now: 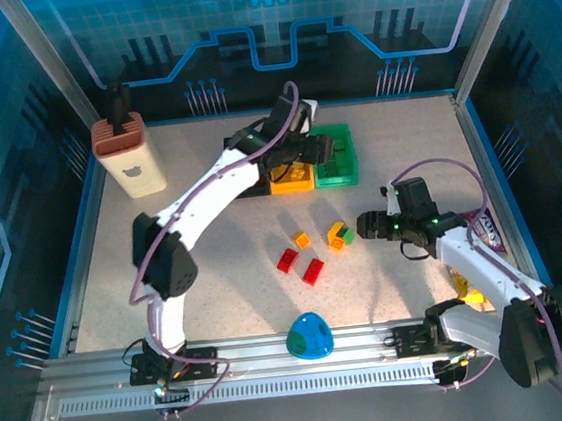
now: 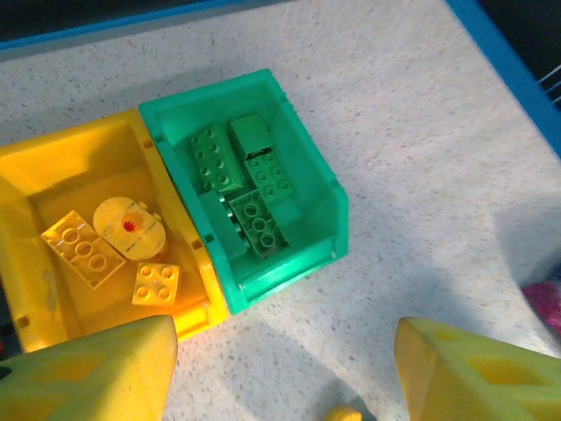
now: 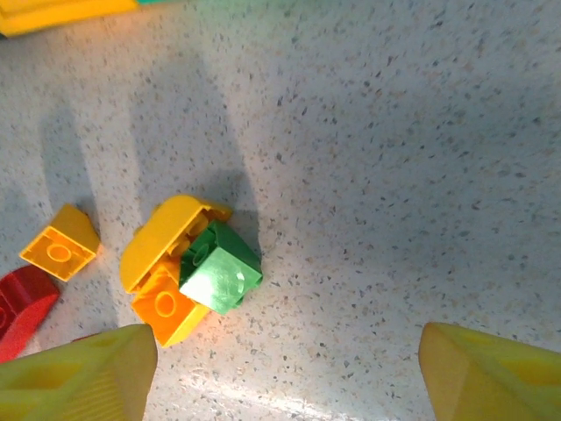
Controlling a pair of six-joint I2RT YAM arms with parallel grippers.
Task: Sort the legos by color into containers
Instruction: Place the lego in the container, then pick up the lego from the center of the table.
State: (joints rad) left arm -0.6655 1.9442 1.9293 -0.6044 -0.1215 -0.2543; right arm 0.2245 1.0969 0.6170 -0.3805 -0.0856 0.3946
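Right gripper [image 3: 280,375] hovering jaws apart, green brick [image 3: 221,274] at eleven o'clock, left gripper [image 2: 285,373] hovering spread, green bin [image 2: 289,272] at twelve

Three little open plastic bins sit in a row at the back. The green bin [image 2: 329,219] is on the right, the yellow bin [image 2: 53,167] is touching it, and the black bin [image 1: 251,190] is mostly hidden. The green one holds about four green studded bricks [image 2: 250,189]. The yellow one has three yellow pieces [image 2: 83,250], one of them round. Loose mid-table: a red brick [image 1: 287,260] with a second red brick [image 1: 314,271] just beside it, a small yellow brick [image 3: 60,246], and a tilted green brick [image 3: 219,267] jammed against a curved yellow piece [image 3: 166,232] and an orange-yellow brick [image 3: 166,309].
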